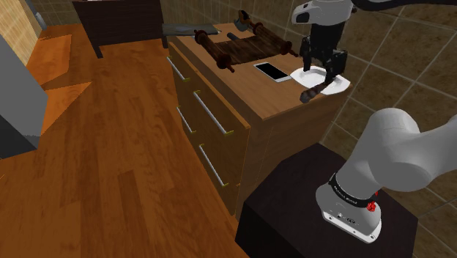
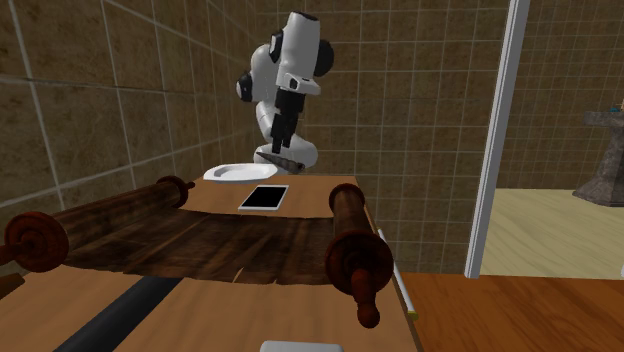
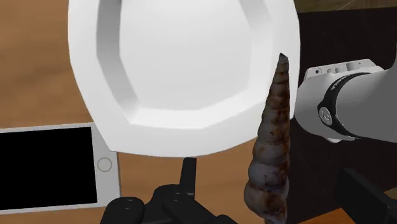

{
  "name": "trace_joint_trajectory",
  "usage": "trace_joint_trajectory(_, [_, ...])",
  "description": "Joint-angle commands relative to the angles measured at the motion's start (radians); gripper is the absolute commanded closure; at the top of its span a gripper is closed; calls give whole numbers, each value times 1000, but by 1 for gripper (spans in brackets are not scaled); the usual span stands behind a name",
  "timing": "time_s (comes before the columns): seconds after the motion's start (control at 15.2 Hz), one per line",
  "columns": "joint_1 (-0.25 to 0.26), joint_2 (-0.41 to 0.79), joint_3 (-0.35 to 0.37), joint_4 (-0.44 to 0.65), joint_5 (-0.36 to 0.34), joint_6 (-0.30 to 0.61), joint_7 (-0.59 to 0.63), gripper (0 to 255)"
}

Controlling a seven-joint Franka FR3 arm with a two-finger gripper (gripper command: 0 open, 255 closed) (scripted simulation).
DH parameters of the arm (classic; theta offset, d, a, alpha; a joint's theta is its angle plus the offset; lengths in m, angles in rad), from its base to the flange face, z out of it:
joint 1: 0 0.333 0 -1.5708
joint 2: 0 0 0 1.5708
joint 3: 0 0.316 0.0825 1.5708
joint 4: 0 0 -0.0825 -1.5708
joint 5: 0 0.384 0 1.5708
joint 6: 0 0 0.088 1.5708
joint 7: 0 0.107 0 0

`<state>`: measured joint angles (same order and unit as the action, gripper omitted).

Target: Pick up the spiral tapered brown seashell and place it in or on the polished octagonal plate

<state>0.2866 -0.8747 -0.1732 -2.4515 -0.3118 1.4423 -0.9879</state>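
The brown spiral seashell (image 1: 311, 93) lies on the dresser top by its near corner, against the rim of the white octagonal plate (image 1: 322, 80). My black gripper (image 1: 322, 68) hangs open just above the plate and shell, pointing down. In the wrist view the tapered shell (image 3: 270, 146) lies lengthwise beside the plate (image 3: 184, 70), under the gap between my fingers, nearer the right one. Neither finger touches it. In the second exterior view the gripper (image 2: 279, 135) hangs over the far end of the dresser, behind the plate (image 2: 235, 173).
A phone (image 1: 272, 71) lies flat beside the plate, and an unrolled dark scroll (image 1: 234, 48) on wooden rollers fills the dresser's far part. The dresser (image 1: 256, 102) has drawers with bar handles. My dark stand (image 1: 293, 198) adjoins its near end. Tiled walls stand behind.
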Motion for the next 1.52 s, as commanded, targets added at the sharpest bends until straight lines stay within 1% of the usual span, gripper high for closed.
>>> trace_joint_trajectory(0.0, [13, -63, -3, -84, 2, 25, -22, 0])
trace_joint_trajectory(0.2, [-5, -75, -3, -124, -1, 56, -30, 0])
trace_joint_trajectory(0.66, [-21, -73, 7, -125, 6, 59, -40, 0])
trace_joint_trajectory(0.73, [-23, -72, 4, -127, 3, 63, -42, 255])
trace_joint_trajectory(1.25, [-22, -87, 8, -148, 6, 68, -36, 255])
trace_joint_trajectory(1.45, [-28, -66, 17, -96, 14, 38, -49, 255])
